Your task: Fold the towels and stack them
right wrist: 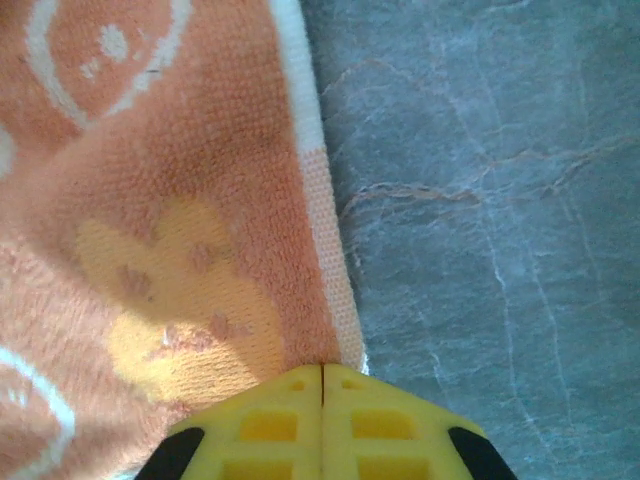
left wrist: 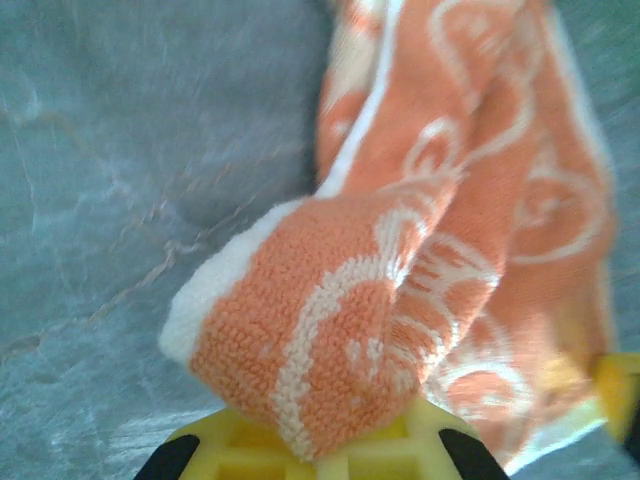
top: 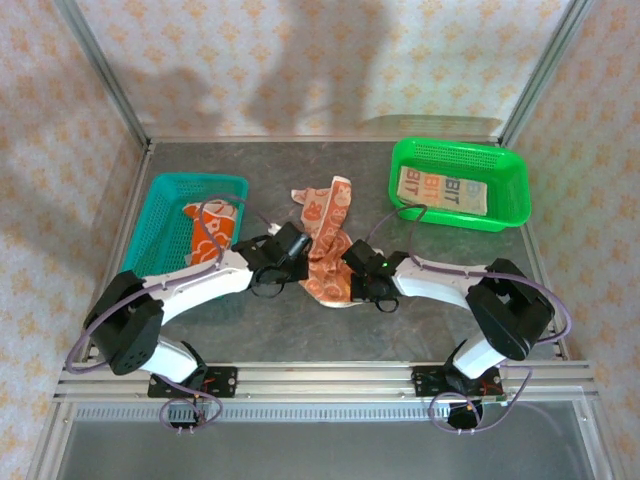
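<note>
Grey tabletop (top: pixel 300 335), floral walls (top: pixel 300 60) (orange towel (top: pixel 325 250))

Grey marbled table (top: pixel 300 325): flat, pale veins across its surface, matte. Teal mesh basket (top: pixel 160 215): on table, far-left part, long side along table's left edge. Green mesh basket (top: pixel 512 190): on table, far-right part, slightly skewed to table's back edge, well apart from teal one. Aluminium rail (top: pixel 320 378): runs along table's near edge, full width. Clear panel (top: pixel 320 450): just below rail, nearer than table. Metal frame posts (top: pixel 100 70): rise from table's back corners, leaning outward. Patterned wallpaper (top: pixel 320 60): cream with orange motifs, behind and either side of table, soft shadows on it.
</note>
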